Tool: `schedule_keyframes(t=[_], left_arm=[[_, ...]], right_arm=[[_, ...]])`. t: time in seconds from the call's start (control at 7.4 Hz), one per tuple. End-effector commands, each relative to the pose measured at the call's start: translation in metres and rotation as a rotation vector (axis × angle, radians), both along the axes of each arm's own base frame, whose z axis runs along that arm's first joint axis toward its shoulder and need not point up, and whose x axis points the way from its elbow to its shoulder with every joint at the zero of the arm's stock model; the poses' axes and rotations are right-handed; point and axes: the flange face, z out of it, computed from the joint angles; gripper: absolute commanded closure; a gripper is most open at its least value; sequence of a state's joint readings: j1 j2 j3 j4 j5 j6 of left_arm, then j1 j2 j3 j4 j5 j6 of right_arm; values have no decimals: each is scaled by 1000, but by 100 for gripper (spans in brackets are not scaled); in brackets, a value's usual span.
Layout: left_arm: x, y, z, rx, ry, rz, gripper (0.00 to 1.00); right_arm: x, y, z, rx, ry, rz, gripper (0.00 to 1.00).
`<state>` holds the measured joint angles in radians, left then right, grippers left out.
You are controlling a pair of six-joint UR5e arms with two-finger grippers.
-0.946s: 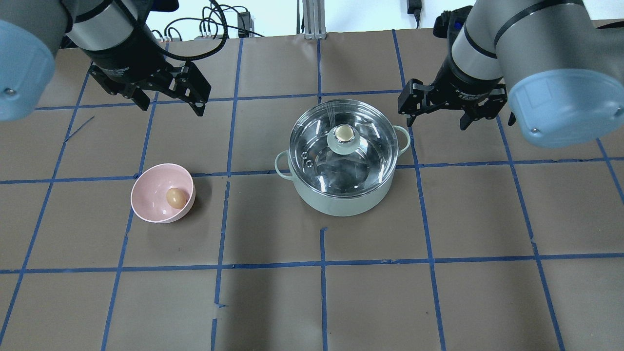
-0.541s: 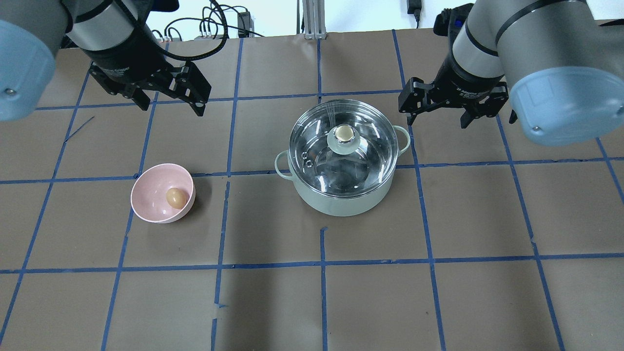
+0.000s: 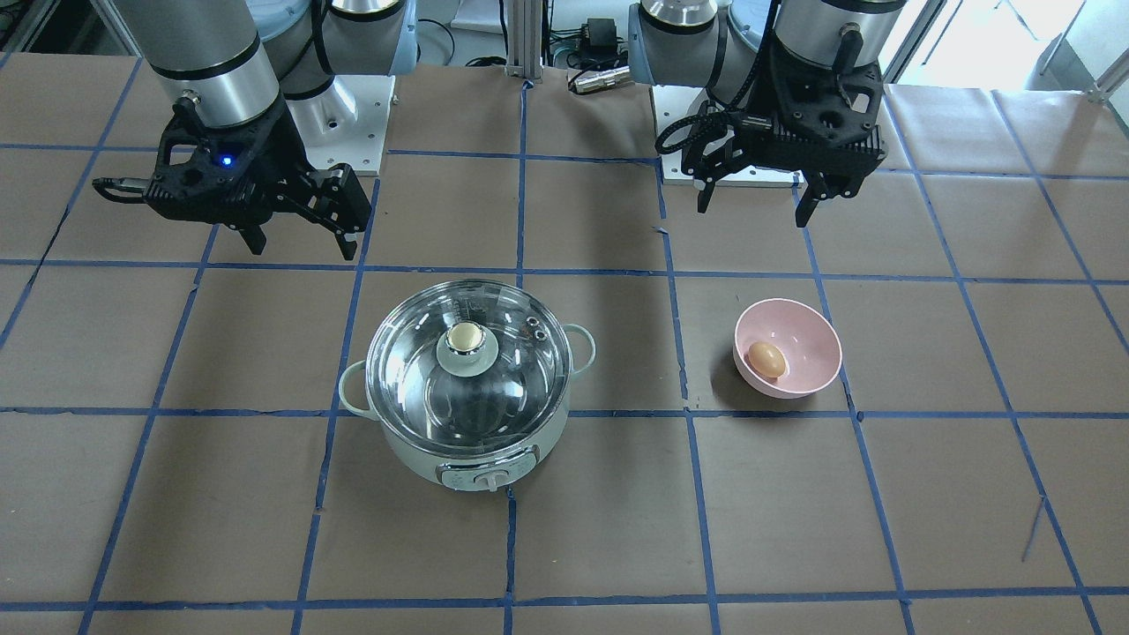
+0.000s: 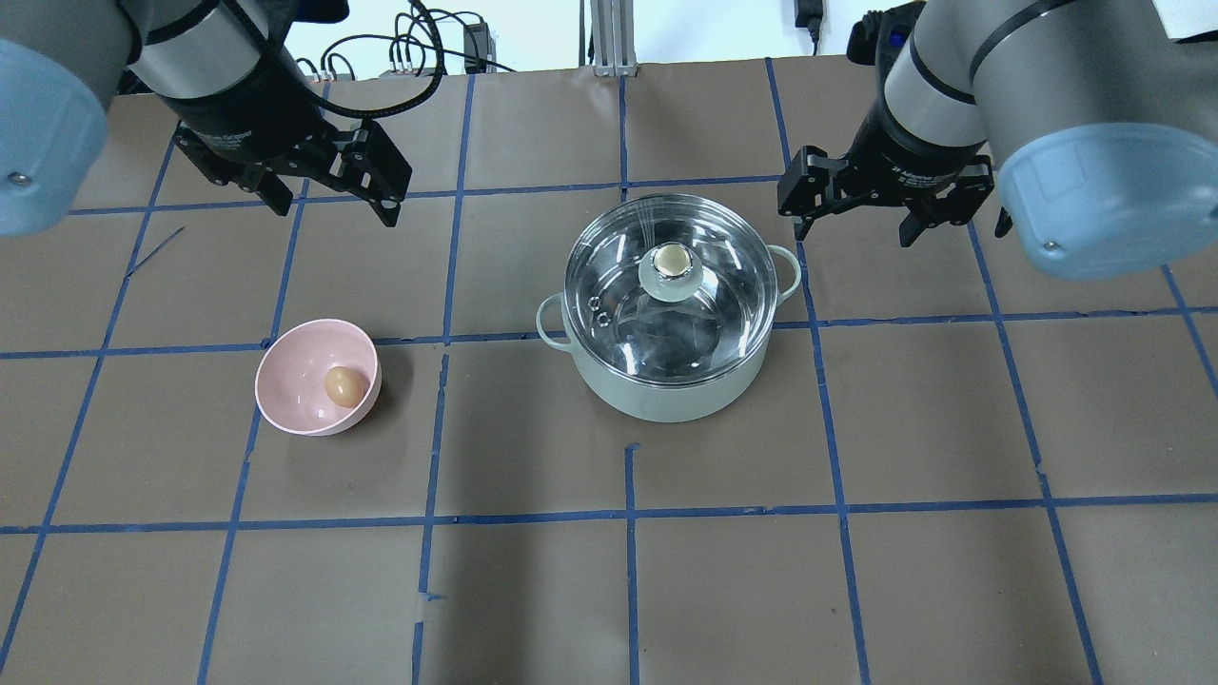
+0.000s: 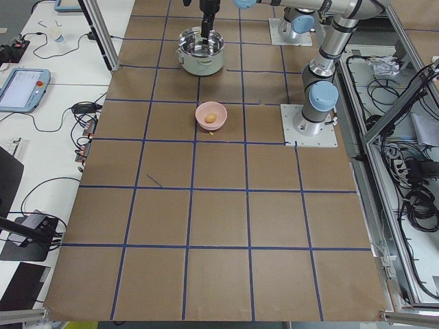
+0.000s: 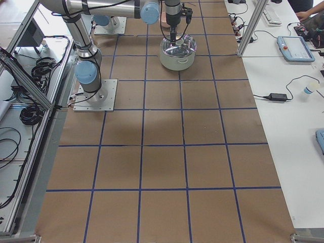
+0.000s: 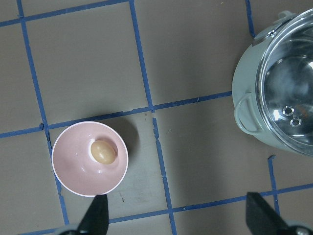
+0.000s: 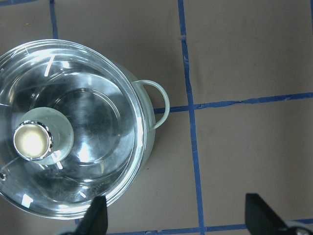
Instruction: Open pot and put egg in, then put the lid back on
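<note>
The mint-green pot (image 4: pixel 666 395) stands mid-table with the glass lid (image 4: pixel 671 271) shut on it; it also shows in the front view (image 3: pixel 467 454) and the right wrist view (image 8: pixel 73 132). The egg (image 4: pixel 343 385) lies in a pink bowl (image 4: pixel 290 381), left of the pot, and shows in the left wrist view (image 7: pixel 103 152). My left gripper (image 4: pixel 335 211) hangs open and empty above the table, behind the bowl. My right gripper (image 4: pixel 852 236) hangs open and empty, behind and to the right of the pot, beside its right handle.
The table is brown paper with a grid of blue tape lines (image 4: pixel 628 514). Cables and a metal post (image 4: pixel 604 38) lie past the far edge. The arms' base plates (image 3: pixel 353 115) are at the robot's side of the table.
My right gripper has hardly moved. The left gripper, pot, lid, bowl and egg have not moved.
</note>
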<state>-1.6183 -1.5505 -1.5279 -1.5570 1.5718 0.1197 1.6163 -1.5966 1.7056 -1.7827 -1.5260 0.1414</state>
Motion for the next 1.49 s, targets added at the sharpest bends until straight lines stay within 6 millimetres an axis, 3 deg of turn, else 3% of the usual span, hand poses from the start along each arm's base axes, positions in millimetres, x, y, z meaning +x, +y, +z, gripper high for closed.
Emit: schedule_keyframes(t=[0.0,1.08,1.35], left_arm=[[0,0,-1,2,-1,-1,0],[0,10,-2,49,-15,1,0],[1,10,-3,51,-11,-4,0]], right_arm=[[0,0,-3,4,0,7,0],[4,-1,0,-12,-4,1,0],[19,-23,-10,-83,-26,-18,0]])
